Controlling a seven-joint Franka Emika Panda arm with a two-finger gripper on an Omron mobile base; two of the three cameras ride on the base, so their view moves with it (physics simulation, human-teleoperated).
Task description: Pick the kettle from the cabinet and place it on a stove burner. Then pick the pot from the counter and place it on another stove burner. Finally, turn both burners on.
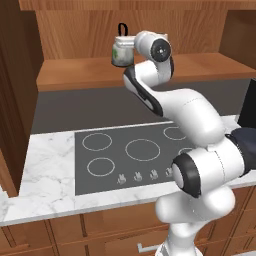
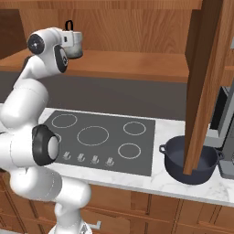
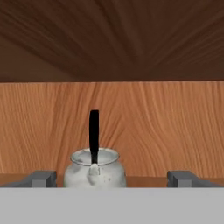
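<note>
The small silvery kettle [image 1: 121, 55] [image 2: 75, 45] with its black loop handle stands on the cabinet shelf [image 1: 75, 73] [image 2: 137, 62]. My gripper [image 1: 125, 43] [image 2: 68, 38] is up at shelf height, right in front of the kettle, and it is open. In the hand view the kettle [image 3: 94, 169] sits just ahead, a little left of the middle of my gripper [image 3: 112, 178], whose tips stand wide apart and hold nothing. The wide dark pot [image 2: 189, 161] [image 1: 248, 141] rests on the marble counter [image 2: 164, 179] [image 1: 45, 165] to the right of the cooktop.
The dark cooktop [image 1: 125, 150] [image 2: 100, 137] has several ringed burners and a row of knobs [image 1: 135, 176] [image 2: 87, 158] along its front. An open cabinet door [image 2: 208, 77] hangs in front of the pot. A dark appliance [image 2: 226, 137] stands at the far right.
</note>
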